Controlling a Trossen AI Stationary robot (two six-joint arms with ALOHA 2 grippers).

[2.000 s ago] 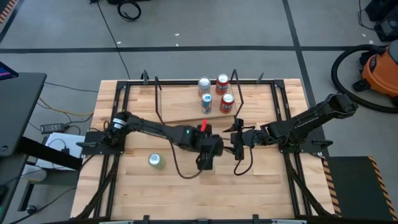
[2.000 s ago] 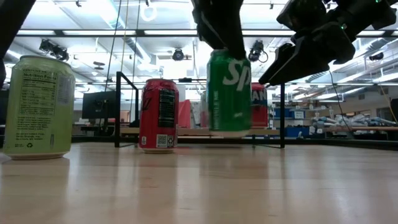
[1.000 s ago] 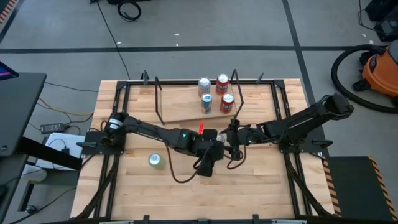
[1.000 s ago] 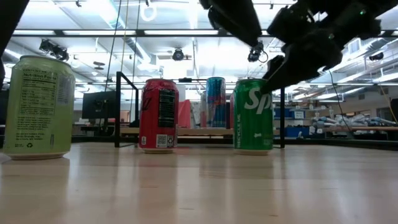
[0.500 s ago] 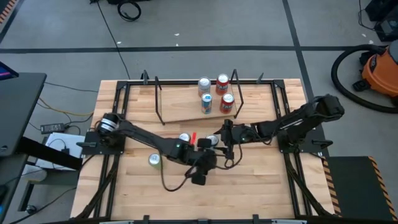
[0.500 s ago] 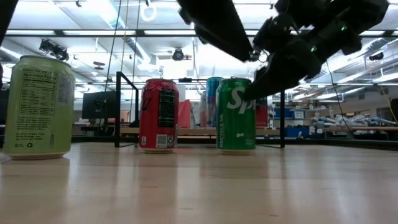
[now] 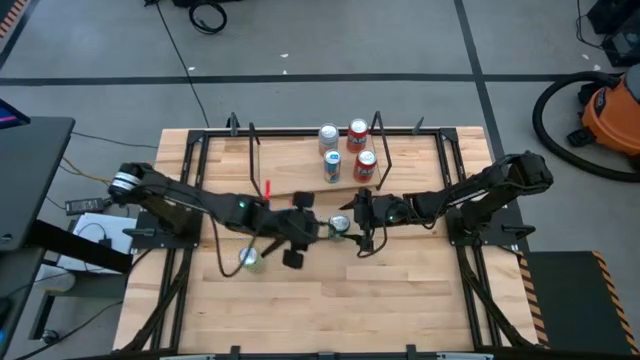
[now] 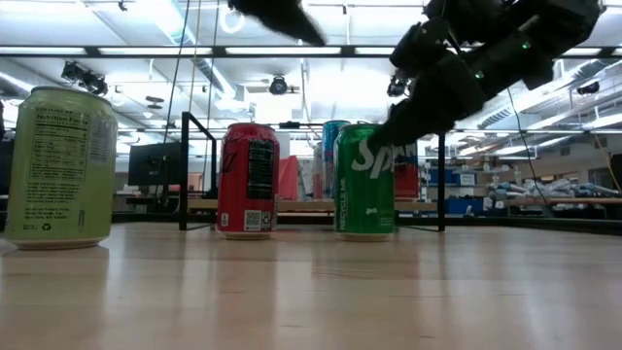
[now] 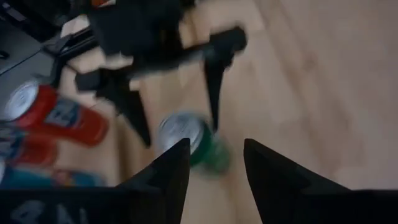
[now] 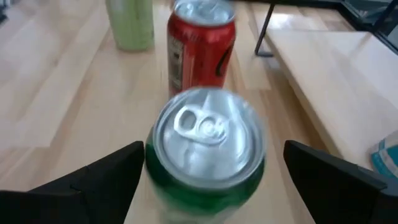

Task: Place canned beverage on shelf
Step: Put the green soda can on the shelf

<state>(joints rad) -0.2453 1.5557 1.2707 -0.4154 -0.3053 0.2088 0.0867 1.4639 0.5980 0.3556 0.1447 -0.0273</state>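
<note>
The right claw [image 10: 205, 180] is wide apart, one finger on each side of the green can [image 10: 205, 152]. The can stands on the table [image 7: 420, 290], just in front of the shelf [image 7: 290, 165]. The left claw [image 7: 298, 238] is partly apart, holding nothing.

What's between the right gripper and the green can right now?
Nothing visible. The right gripper has its fingers spread to either side of the green can, which stands upright on the table. The red can stands beyond it, not between.
</note>
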